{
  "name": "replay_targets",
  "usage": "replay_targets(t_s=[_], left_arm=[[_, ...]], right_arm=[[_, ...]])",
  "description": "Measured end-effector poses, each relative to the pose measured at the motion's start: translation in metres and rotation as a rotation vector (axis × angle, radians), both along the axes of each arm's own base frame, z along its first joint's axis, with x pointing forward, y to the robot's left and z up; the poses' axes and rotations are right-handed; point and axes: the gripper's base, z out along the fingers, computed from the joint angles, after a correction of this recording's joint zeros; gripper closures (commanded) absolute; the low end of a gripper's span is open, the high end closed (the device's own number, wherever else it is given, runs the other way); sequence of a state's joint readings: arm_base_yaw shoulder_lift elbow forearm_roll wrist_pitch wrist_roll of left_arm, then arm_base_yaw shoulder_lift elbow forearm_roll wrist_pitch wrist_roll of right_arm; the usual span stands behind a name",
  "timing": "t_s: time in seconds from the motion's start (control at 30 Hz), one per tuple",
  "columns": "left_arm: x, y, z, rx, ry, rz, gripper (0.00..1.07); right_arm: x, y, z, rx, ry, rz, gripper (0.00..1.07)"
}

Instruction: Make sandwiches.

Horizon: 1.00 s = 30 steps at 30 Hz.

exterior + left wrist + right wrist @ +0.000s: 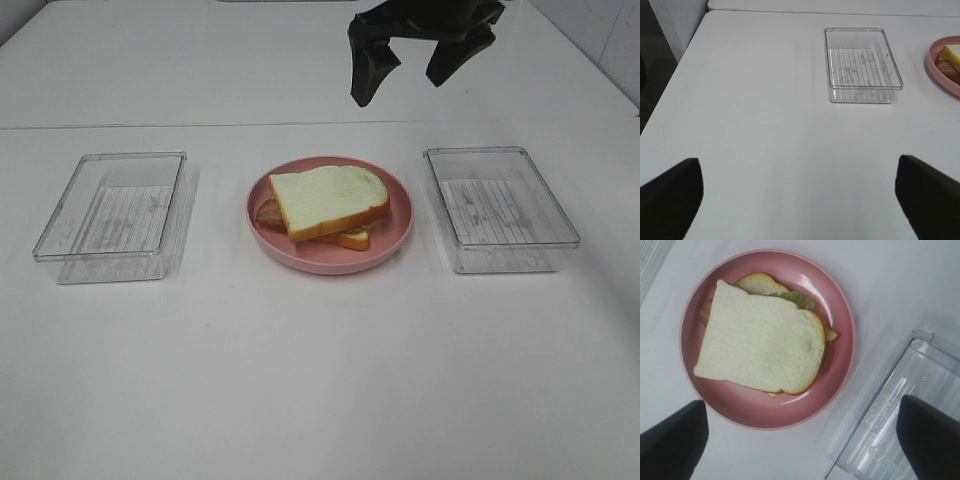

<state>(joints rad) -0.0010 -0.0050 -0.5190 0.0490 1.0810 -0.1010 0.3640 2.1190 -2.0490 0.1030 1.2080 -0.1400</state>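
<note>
Sandwich (330, 203): assembled on the pink plate (395, 232) at the middle of the white table (320, 380). The top bread slice sits skewed over the lower one, whose crust shows at two edges.
Fillings: green lettuce (796, 297) shows at one edge of the stack in the right wrist view; a brown-pink strip shows at the opposite edge. Other layers are hidden under the top slice.
Right gripper (402, 72): raised above the table beyond the plate, in the exterior view. Fingers spread wide apart, nothing between them. Its wrist camera looks straight down on the plate.
Left gripper (800, 200): out of the exterior view. In its wrist view both dark fingertips stand far apart over bare table, holding nothing, well clear of the plate.
Left tray (112, 215): clear plastic, ribbed floor, nothing visible inside, left of the plate and apart from it.
Right tray (500, 208): clear plastic, same form, right of the plate and apart from it, nothing visible inside.
</note>
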Motion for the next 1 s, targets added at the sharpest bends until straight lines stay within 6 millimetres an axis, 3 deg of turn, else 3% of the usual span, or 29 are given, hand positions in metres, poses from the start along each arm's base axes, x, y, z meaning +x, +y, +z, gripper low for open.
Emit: replay_targets(t_s=[0.17,0.27,0.37,0.4,0.43,0.5,0.53,0.6,0.63,0.67,0.7,0.77,0.8,0.83,0.9,0.97,1.0], left_arm=[[0.000,0.000,0.000,0.000,0.000,0.000,0.10],[0.000,0.000,0.000,0.000,0.000,0.000,0.10],[0.000,0.000,0.000,0.000,0.000,0.000,0.10],[0.000,0.000,0.000,0.000,0.000,0.000,0.10],[0.000,0.000,0.000,0.000,0.000,0.000,0.10],[0.000,0.000,0.000,0.000,0.000,0.000,0.10],[0.000,0.000,0.000,0.000,0.000,0.000,0.10],[0.000,0.000,0.000,0.000,0.000,0.000,0.10],[0.000,0.000,0.000,0.000,0.000,0.000,0.10],[0.000,0.000,0.000,0.000,0.000,0.000,0.10],[0.000,0.000,0.000,0.000,0.000,0.000,0.10],[0.000,0.000,0.000,0.000,0.000,0.000,0.10],[0.000,0.000,0.000,0.000,0.000,0.000,0.10],[0.000,0.000,0.000,0.000,0.000,0.000,0.10],[0.000,0.000,0.000,0.000,0.000,0.000,0.10],[0.000,0.000,0.000,0.000,0.000,0.000,0.10],[0.000,0.000,0.000,0.000,0.000,0.000,0.10]], right_arm=[[-0.013,-0.010,0.028,-0.023,-0.057,-0.044,0.08],[-0.021,-0.015,0.034,-0.040,-0.064,-0.056,0.08],[-0.037,-0.024,0.038,-0.069,-0.055,-0.064,0.08],[-0.052,-0.032,0.039,-0.096,-0.039,-0.075,0.08],[-0.052,-0.032,0.039,-0.096,-0.039,-0.075,0.08],[-0.078,-0.043,0.037,-0.126,0.000,-0.088,0.09],[-0.078,-0.043,0.037,-0.126,0.000,-0.088,0.09],[-0.108,-0.055,0.032,-0.144,0.045,-0.104,0.09],[-0.108,-0.055,0.032,-0.144,0.045,-0.104,0.09],[-0.130,-0.063,0.027,-0.157,0.077,-0.114,0.09],[-0.130,-0.063,0.027,-0.157,0.077,-0.114,0.09],[-0.161,-0.075,0.021,-0.171,0.116,-0.128,0.09],[-0.161,-0.075,0.021,-0.171,0.116,-0.128,0.09],[-0.182,-0.083,0.017,-0.177,0.132,-0.133,0.09],[-0.192,-0.087,0.018,-0.175,0.130,-0.139,0.09],[-0.231,-0.102,0.012,-0.173,0.135,-0.158,0.09],[-0.231,-0.102,0.012,-0.173,0.135,-0.158,0.09]])
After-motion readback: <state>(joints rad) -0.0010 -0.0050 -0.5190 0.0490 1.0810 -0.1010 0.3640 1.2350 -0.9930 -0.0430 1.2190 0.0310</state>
